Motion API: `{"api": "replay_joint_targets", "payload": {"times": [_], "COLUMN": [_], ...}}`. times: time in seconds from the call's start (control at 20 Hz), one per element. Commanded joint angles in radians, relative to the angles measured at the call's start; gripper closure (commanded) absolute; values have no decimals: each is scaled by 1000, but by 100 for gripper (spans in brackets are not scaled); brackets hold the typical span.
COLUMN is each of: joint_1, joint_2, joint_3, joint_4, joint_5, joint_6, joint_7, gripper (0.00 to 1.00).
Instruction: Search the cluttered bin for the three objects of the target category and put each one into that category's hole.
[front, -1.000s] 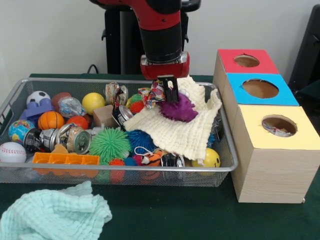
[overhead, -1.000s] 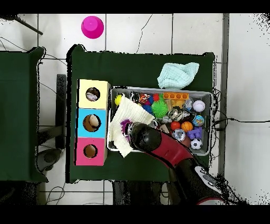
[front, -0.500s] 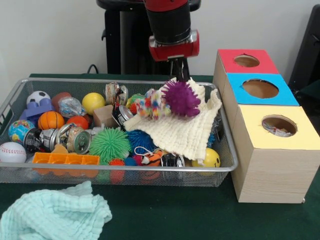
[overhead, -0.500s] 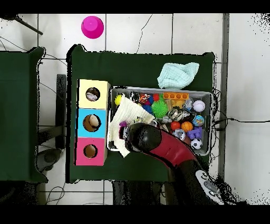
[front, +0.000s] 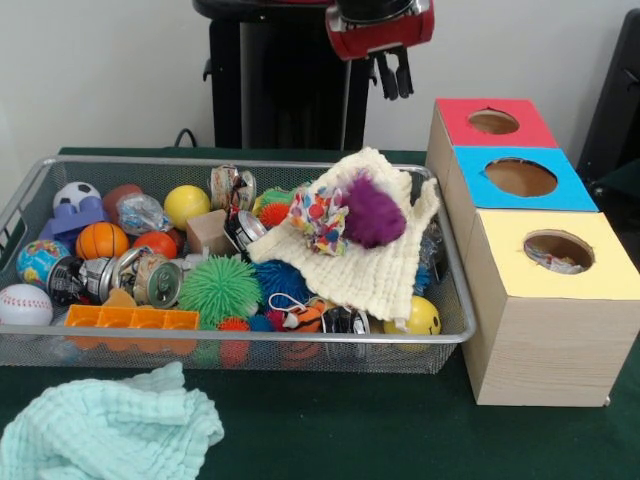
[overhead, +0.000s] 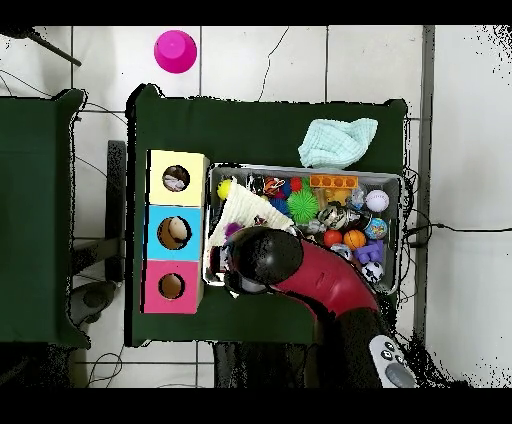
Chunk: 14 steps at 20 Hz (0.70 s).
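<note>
- Gripper (front: 392, 72) up above the bin's (front: 250, 338) far right corner, jaws close together, nothing between them.
- Purple spiky ball (front: 372, 213) lies on cream cloth (front: 370, 270) in the bin, beside a multicoloured toy (front: 322, 215).
- Three-hole box (front: 530, 250) just right of the bin: red, blue, yellow tops.

arm (front: 380, 20) cut off above, bin (overhead: 392, 180) partly hidden

Purple spiky ball (front: 372, 222) rests on cream cloth (front: 375, 268) in wire bin (front: 250, 340), beside multicolored, possibly fabric, toy (front: 322, 215), nr. holed boxes (front: 520, 250).
</note>
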Motion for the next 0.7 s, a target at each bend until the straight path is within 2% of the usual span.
{"api": "replay_joint_targets", "payload": {"times": [0.05,0.15,0.2,0.5,0.7], "joint_1": [-4,-11,-18,-28,-23], "joint_2": [-30,-30,-23,-11,18], "joint_3": [9,17,30,43,13], "joint_4": [-92,-80,-84,-77,-125], "joint_5": [32,51,43,32,-52], "joint_6": [-7,-32,-37,-86,-147], "joint_7": [198,199,170,131,106], "gripper": [0,0,0,0,0]}}
